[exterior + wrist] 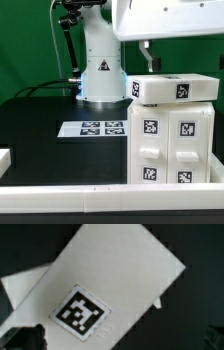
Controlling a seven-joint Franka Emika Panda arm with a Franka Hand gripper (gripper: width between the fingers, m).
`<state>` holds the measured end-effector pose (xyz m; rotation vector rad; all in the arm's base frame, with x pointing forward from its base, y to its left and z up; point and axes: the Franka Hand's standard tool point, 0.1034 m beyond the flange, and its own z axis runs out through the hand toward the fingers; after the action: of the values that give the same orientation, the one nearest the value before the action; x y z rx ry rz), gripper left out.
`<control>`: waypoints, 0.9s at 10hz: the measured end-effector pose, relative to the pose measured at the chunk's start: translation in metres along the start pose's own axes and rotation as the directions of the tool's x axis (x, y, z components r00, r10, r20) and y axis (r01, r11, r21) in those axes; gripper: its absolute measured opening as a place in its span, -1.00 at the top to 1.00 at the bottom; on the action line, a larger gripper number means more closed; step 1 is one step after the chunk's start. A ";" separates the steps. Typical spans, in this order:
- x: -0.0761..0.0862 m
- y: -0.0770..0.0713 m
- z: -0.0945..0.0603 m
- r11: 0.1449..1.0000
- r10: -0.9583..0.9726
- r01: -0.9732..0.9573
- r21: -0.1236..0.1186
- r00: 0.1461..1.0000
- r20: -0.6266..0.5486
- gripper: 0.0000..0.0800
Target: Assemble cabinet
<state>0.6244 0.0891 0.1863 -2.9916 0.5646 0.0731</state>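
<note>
Cabinet blurred and cropped in wrist view, jaws spread wide above it, empty, barely visible

Smooth matt white plastic cabinet, matt black table, paper-like marker board

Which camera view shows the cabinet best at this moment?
The exterior view: the cabinet appears almost whole, with its top piece and tagged front blocks all visible. The wrist view gives only a close, blurred patch of one white surface of it with a single marker tag.
</note>
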 end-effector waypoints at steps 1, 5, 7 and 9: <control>0.000 0.000 0.000 0.998 -0.059 0.059 0.000 0.998 0.000 -0.99; 0.000 0.001 0.000 0.937 -0.349 0.349 -0.002 0.937 0.001 -0.99; -0.001 0.000 0.001 0.814 -0.580 0.580 -0.009 0.814 0.004 -0.99; 0.001 0.002 0.000 0.651 -0.759 0.759 -0.012 0.651 0.006 -0.99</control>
<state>0.6244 0.0868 0.1860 -2.9563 -0.7378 0.0102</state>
